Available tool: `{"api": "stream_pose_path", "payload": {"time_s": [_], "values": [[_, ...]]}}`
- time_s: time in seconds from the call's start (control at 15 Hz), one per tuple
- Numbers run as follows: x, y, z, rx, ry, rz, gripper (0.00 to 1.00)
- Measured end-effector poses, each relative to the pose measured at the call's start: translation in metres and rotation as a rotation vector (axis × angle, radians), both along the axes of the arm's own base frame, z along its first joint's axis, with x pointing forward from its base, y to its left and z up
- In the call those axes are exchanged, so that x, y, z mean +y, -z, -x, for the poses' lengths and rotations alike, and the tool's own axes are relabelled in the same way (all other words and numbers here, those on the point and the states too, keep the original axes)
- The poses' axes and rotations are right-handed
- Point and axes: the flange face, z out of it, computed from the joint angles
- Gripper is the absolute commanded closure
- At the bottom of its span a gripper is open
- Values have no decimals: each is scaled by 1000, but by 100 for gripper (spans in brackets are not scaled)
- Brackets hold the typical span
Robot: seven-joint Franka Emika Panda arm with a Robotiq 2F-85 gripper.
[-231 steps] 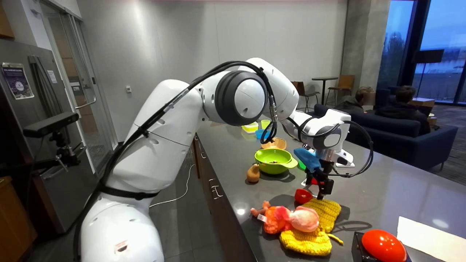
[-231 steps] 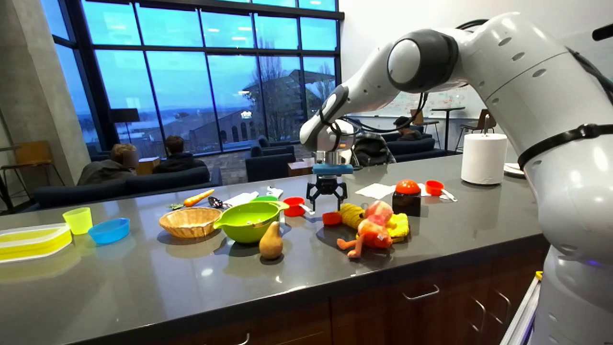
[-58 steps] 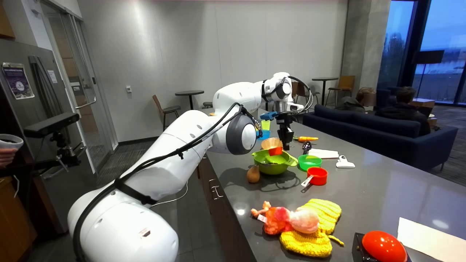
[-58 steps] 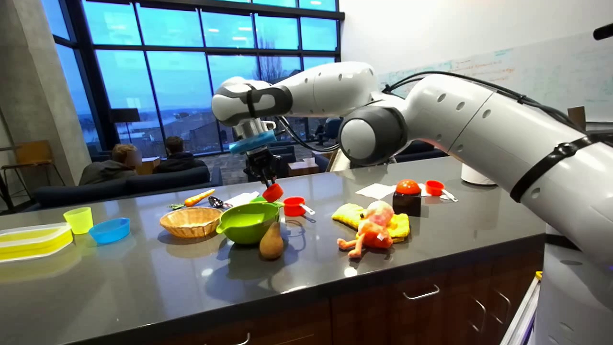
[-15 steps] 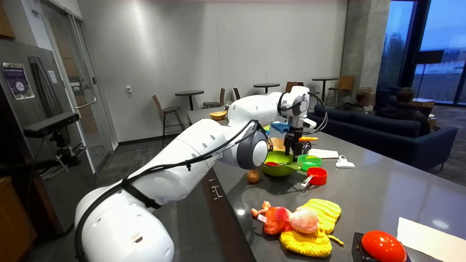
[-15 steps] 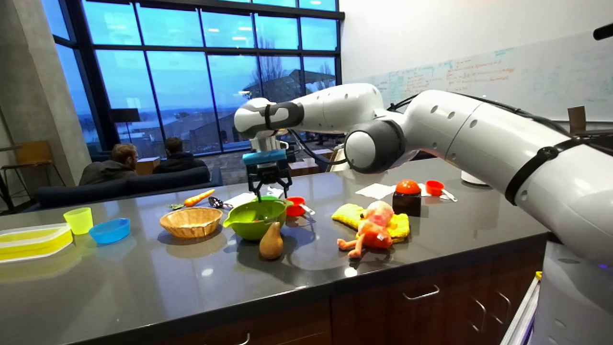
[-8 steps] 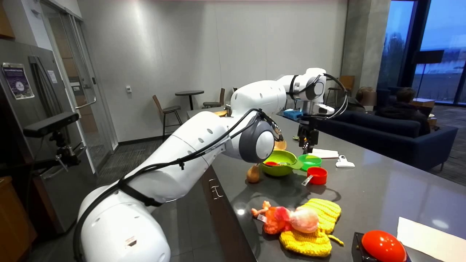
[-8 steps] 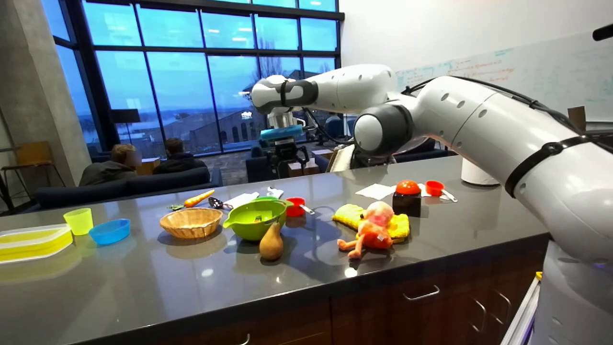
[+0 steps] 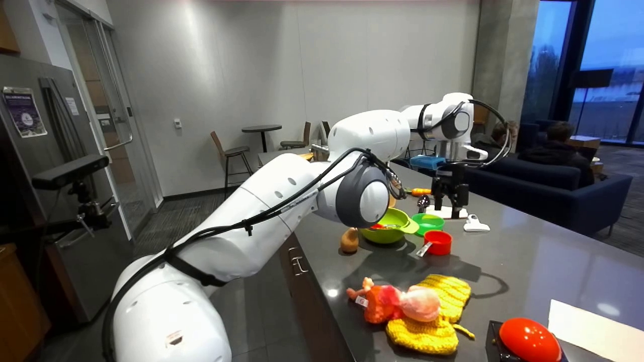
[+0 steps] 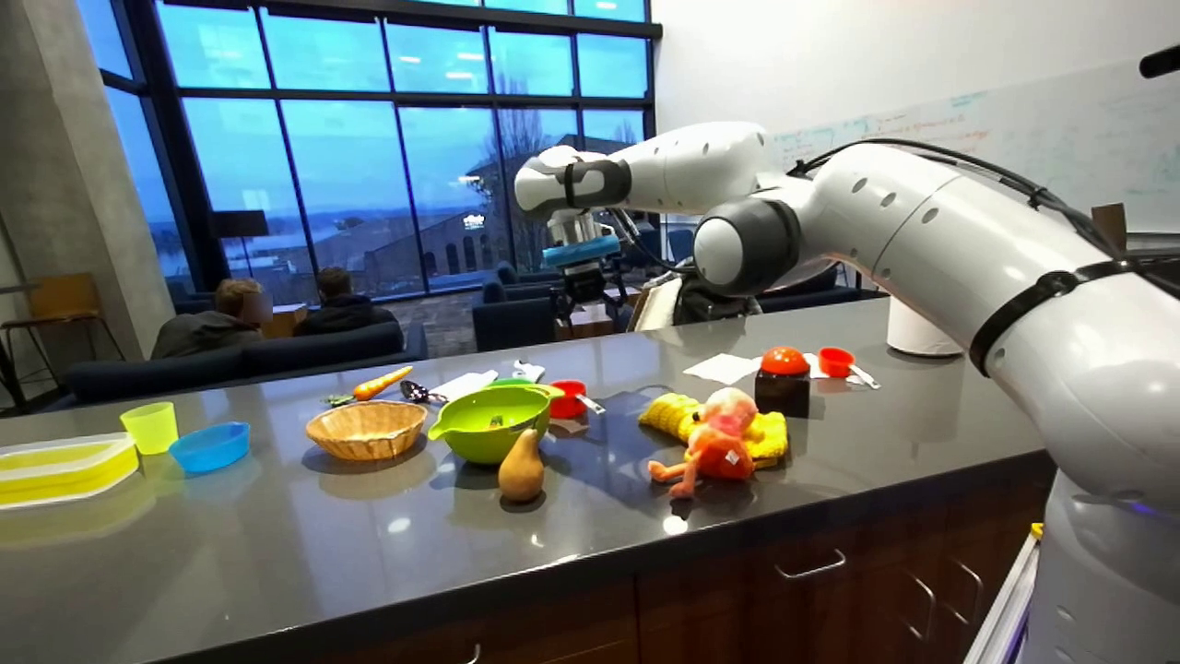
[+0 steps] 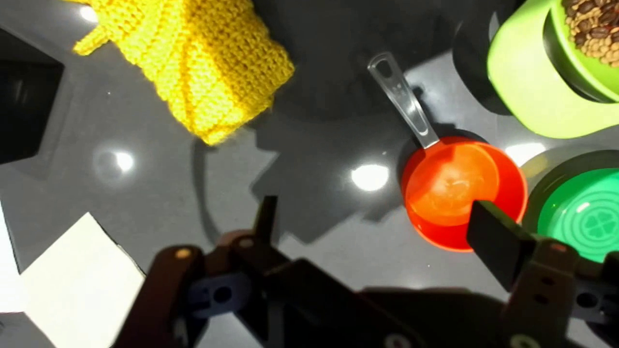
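Above the desk (image 9: 548,251), the fingers (image 11: 500,245) stand apart, gripping nothing, while the red cup (image 11: 452,186) sits upright, its weight evidently borne by that surface.

Red measuring cup (image 11: 449,188) is sitting upright below the fingers (image 11: 498,244), apart; one's overlapping its rim in wrist view. Grey handle (image 11: 405,101) is pointing away from them.

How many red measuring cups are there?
3: one cup in the lime bowl, partly hidden; another beside the green dish; a third near the red button. More may be hidden.
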Motion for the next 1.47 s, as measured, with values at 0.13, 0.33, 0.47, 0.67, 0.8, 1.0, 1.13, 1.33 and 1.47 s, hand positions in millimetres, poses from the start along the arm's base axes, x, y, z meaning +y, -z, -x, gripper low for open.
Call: {"api": "stream_pose_path", "payload": {"time_s": [0.13,0.33,0.47,0.67,0.8,1.0,1.13,1.33,1.47], "values": [[-3,1,0,3,-1,-1,0],[1,1,0,3,-6,0,0],[1,4,0,6,-9,-2,0],[-5,10,1,29,-103,-22,0],[-16,16,5,64,-181,-45,0],[-45,24,16,121,-283,-86,0],[-65,28,22,149,-341,-113,0],[-90,36,31,179,-442,-157,0],[-101,40,34,185,-526,-185,0]]}}
